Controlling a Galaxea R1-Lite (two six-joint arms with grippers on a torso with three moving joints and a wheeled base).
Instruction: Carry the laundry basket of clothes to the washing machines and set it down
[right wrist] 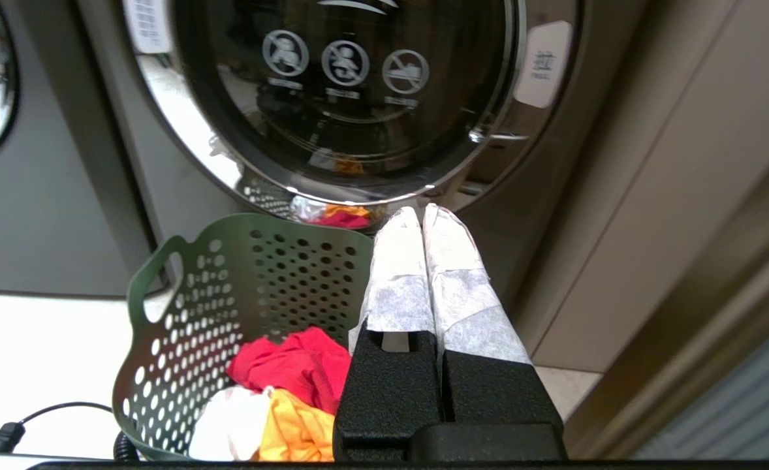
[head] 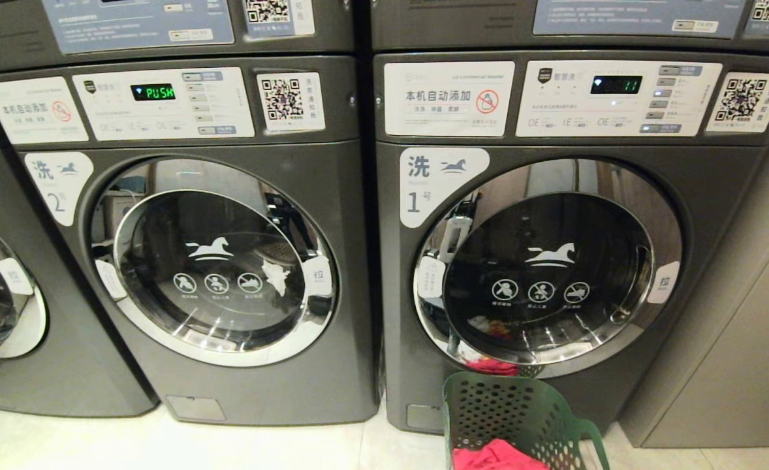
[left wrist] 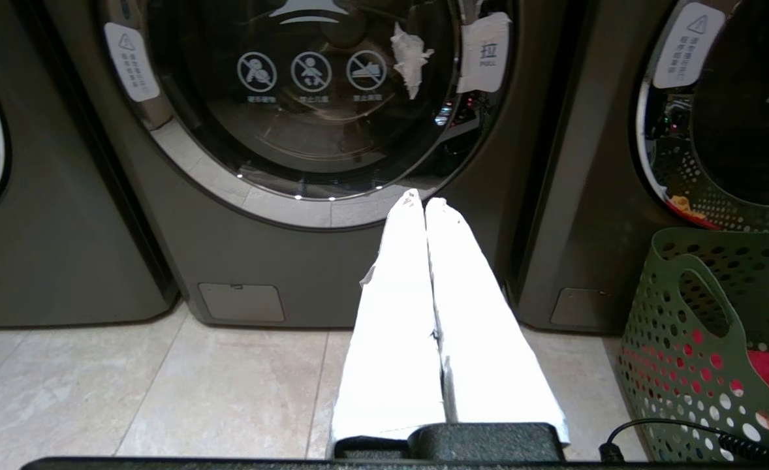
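The head view shows the laundry basket [head: 521, 418] only in part: its lower portion is cut off by the frame edge, and only a fold of pink-red cloth is visible inside it. The basket stands on the pale tiled floor [head: 162, 444] directly in front of the washing machines [head: 371, 261], below the round door [head: 548, 267] of the unit labelled 1; whether its wall touches the machine front cannot be determined. Neither arm appears in the head view. The right wrist view supplies what the head view omits: the clothes [right wrist: 280, 391] lie in the basket as a pink-red piece above a white piece and a yellow-orange piece, and one oval handle slot [right wrist: 156, 287] is visible in the left wall. The right gripper [right wrist: 422, 219] sits just beside the basket rim, its two white-wrapped fingers pressed together with nothing between them; the fingers hide part of the basket's far corner. The left wrist view shows the left gripper [left wrist: 423, 202] likewise closed and empty, pointing at the door [left wrist: 306, 98] of the unit labelled 2, with the basket at the frame edge and cut off. A torn white scrap [left wrist: 410, 59] adheres to that door. A third machine [head: 6, 300] is visible only in part.
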